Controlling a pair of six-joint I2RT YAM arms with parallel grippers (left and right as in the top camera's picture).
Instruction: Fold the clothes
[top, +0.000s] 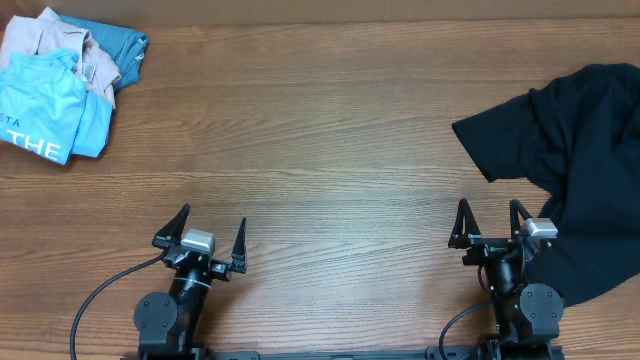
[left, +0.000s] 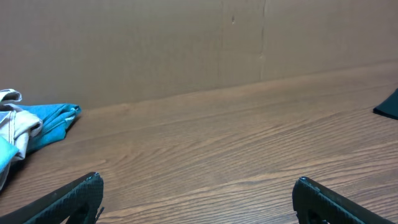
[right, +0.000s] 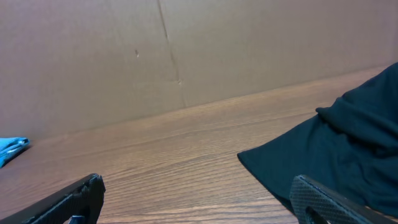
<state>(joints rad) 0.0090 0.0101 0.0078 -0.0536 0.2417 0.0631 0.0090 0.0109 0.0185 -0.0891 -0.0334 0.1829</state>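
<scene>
Black soft-fabric T-shirt (top: 585, 150) lies crumpled at the right edge of the brown wood-grain surface (top: 320, 150), its lower part just beside the right gripper (top: 489, 208), whose jaws stand wide and empty. The left gripper (top: 213, 220) is likewise spread wide, holding nothing, well apart from the pile at the far left corner: a light-blue shirt with white lettering (top: 45, 115), a beige garment (top: 45, 40) and a teal garment (top: 120, 48).
</scene>
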